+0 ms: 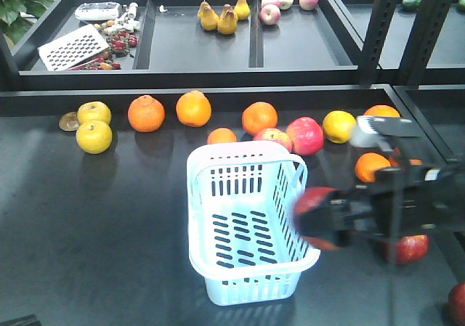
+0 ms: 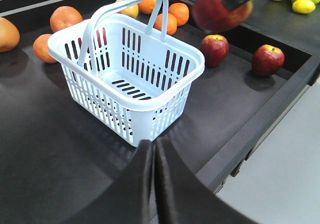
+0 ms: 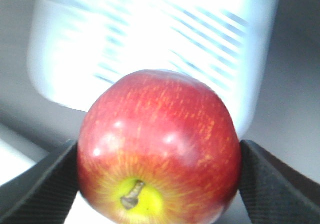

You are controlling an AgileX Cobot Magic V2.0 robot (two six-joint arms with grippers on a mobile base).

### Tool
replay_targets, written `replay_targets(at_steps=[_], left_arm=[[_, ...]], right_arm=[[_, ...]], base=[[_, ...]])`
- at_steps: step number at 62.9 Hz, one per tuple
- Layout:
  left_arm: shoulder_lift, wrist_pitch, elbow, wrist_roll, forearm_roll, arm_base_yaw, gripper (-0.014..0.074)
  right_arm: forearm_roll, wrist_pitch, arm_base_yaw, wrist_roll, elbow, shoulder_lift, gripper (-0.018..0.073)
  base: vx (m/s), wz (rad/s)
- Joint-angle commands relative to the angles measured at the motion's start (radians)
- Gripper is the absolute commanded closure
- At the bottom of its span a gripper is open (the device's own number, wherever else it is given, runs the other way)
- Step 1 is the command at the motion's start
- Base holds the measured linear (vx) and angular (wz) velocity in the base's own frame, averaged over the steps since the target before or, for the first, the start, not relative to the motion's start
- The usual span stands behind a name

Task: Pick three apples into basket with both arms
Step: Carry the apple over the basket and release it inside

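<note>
Nearest you, the left pincer (image 2: 154, 184) has its fingers pressed together on nothing, low over the bench (image 2: 45, 149), short of the basket (image 2: 100, 102). Your right pincer (image 3: 161, 181) is clamped on one apple (image 3: 159, 134), with pads on its two flanks only. That smooth round skin could slip if the grip eases early. In the front view the fruit hangs at the basket's right rim, not over the middle. Let go there and it may strike the rim, bounce onto the bench, or shove the light, empty basket. The held apple is dark red with fine streaks, yellow-green round a short brown stem. Beyond the basket, a second apple (image 2: 215, 49) and a third apple (image 2: 267, 59) lie on the bench.
</note>
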Motion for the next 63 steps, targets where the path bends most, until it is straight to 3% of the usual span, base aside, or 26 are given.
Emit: replay_targets(at_steps=[1,9,15,19,32,38,53,60,63], left_arm=[[0.008,-0.053,-0.023,-0.005,-0.031,-0.001,0.0603],[0.008,-0.052,-0.023,-0.005,-0.031,-0.001,0.0603],[0.008,-0.052,-0.023,-0.005,-0.031,-0.001,0.0603],[0.008,-0.052,-0.023,-0.005,-0.031,-0.001,0.0603],[0.008,-0.049,-0.023,-0.005,-0.031,-0.001,0.0603],[0.008,-0.05,-0.023,-0.005,-0.031,-0.001,0.0603],[0.008,-0.05,-0.023,-0.005,-0.031,-0.001,0.0603],[0.008,-0.05,-0.023,-0.005,-0.031,-0.001,0.0603],[0.008,-0.05,-0.023,-0.005,-0.031,-0.001,0.0603]], right_arm=[[0.046,-0.139,0.069,-0.003,-0.023,0.039,0.056],[0.055,-0.25,0.104,-0.031,-0.035,0.149,0.0531],[0.073,-0.258,0.104,-0.03,-0.073,0.214,0.0453],[0.071,-0.233,0.104,-0.042,-0.104,0.252,0.0363],[0.062,-0.197,0.104,-0.041,-0.163,0.325,-0.0048],[0.062,-0.198,0.104,-0.041,-0.174,0.326,-0.015],[0.057,-0.179,0.104,-0.041,-0.183,0.321,-0.0132],[0.05,-0.143,0.104,-0.039,-0.183,0.297,-0.0039],[0.03,-0.119,0.101,-0.033,-0.183,0.279,0.004]], base=[[0.0,0.0],[0.0,0.0],[0.0,0.0],[0.0,0.0],[0.0,0.0],[0.0,0.0],[0.0,0.0],[0.0,0.0],[0.0,0.0]])
